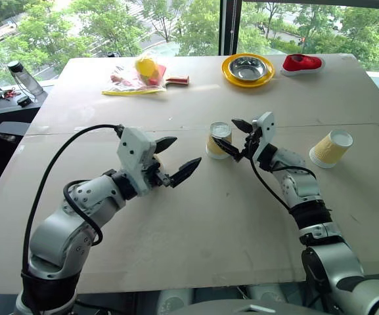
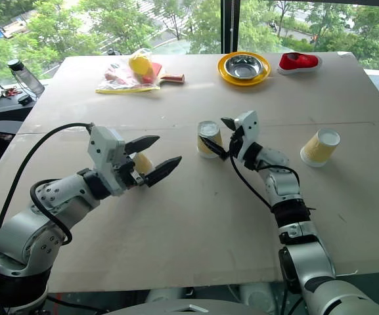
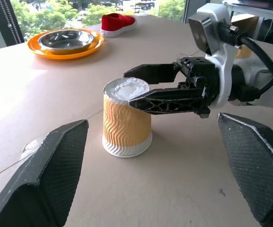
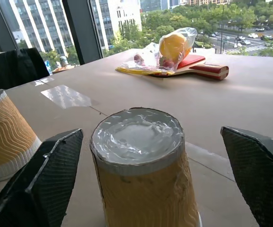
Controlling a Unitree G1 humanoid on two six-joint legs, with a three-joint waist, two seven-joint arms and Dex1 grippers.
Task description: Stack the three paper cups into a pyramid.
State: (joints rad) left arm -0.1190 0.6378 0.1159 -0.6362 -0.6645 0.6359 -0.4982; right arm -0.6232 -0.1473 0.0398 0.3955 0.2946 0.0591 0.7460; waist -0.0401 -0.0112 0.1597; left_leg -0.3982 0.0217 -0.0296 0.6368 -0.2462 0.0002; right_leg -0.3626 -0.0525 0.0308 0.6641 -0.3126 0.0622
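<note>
One paper cup (image 1: 219, 139) stands upside down at the table's middle, white base up. My right gripper (image 1: 228, 136) is open around its upper part, a finger on each side with gaps showing in the right wrist view (image 4: 141, 165). A second paper cup (image 2: 143, 162) sits just behind my left gripper (image 1: 186, 151), mostly hidden by it; the right wrist view shows it upside down (image 4: 6, 137). The left gripper is open and empty, pointing at the middle cup (image 3: 126, 125). The third paper cup (image 1: 330, 148) stands upside down at the right, mouth down on the table.
At the far edge are a yellow plate (image 1: 227, 73) holding a steel bowl, a red shoe (image 1: 301, 63), and a plastic bag with a yellow ball beside a paddle (image 1: 143, 75). A water bottle (image 1: 23, 77) stands off the table's left.
</note>
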